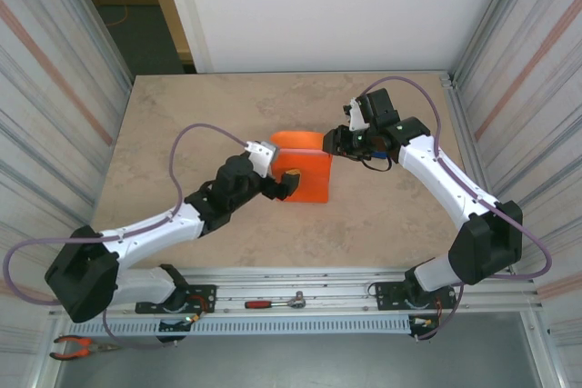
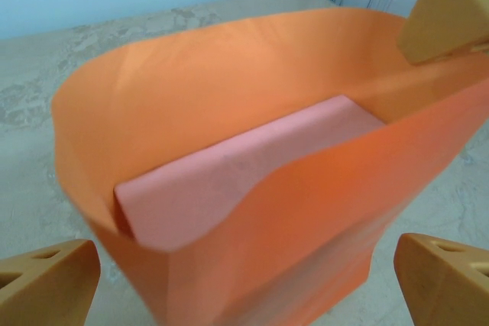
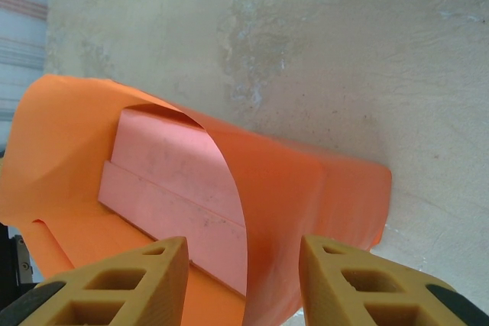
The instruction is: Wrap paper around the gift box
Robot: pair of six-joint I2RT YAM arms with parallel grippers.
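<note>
Beige marbled worktop (image 1: 182, 134), corrugated walls around. Orange paper (image 1: 305, 174) mid-frame overhead, curled up on both sides of pink box (image 2: 229, 181) lying inside. Early stage, by my reckoning: flaps unjoined, ends open. Left claw (image 2: 244, 265) released wide, straddling paper. Right claw (image 3: 241, 246) unclenched, paper edge between fingers, unpinched. Box underside hidden.

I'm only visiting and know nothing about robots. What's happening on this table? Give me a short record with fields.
paper: orange sheet, curled up on both sides of the box, not closed over it
gift box: pale pink, lying inside the curl, top partly uncovered
left gripper: open, one finger on each side of the paper
right gripper: open, the paper's raised edge between its fingers
table: beige, stone-patterned
</note>
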